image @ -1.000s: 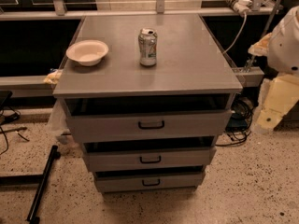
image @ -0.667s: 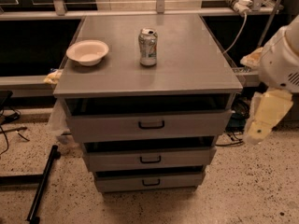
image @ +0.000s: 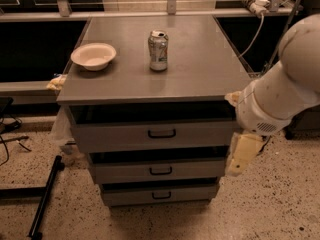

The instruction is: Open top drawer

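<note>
The gripper [image: 242,155] hangs pale and yellowish from the fat white arm [image: 280,91] that reaches in from the right, pointing down at the speckled floor [image: 270,209]. I can see nothing in its hold, and whether it is open or closed I cannot tell from here. Just to its left is the right end of the top drawer [image: 115,135], the widest grey front of the three, close enough that I cannot say whether the two touch. The drawer looks pushed in, with a dark gap above it under the cabinet top [image: 200,69]. Its small black loop handle [image: 161,133] sits at the middle of the front, well to the left of the gripper and a little higher. Below and to the left of the gripper come the middle drawer [image: 120,173] and, lowest and narrowest, the bottom drawer [image: 125,196], each with its own black handle. Up on the top, above and well to the left of the gripper, a drink can [image: 158,50] stands upright, and farther left a pale bowl [image: 93,55] sits apart from it. Far to the left, down on the floor, a black pole [image: 45,196] lies slanting beside the cabinet.
</note>
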Robot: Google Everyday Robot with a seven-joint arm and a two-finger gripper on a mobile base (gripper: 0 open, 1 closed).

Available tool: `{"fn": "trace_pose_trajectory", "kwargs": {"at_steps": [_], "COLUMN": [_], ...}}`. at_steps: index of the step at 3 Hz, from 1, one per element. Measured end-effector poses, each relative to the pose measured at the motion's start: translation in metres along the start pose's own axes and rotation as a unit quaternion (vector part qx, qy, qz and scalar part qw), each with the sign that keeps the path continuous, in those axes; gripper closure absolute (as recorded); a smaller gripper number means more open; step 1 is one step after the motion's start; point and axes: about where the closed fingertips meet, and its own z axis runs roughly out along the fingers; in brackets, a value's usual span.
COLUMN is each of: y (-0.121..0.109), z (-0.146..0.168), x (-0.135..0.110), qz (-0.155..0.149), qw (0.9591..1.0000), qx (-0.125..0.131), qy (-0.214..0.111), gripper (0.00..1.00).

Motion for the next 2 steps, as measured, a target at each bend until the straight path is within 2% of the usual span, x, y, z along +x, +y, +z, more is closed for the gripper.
{"fn": "trace_pose_trajectory", "kwargs": {"at_steps": [1, 2], "y": [0.0012, -0.0033], "z": [0.0664, 0.0671], "x": [0.0006, -0.0015], "qz": [0.003, 0.003], "qw": [1.0, 0.9999], "qx": [-0.004, 0.006], "qy": [-0.008, -0.013], "gripper": [0.0, 0.0]}}
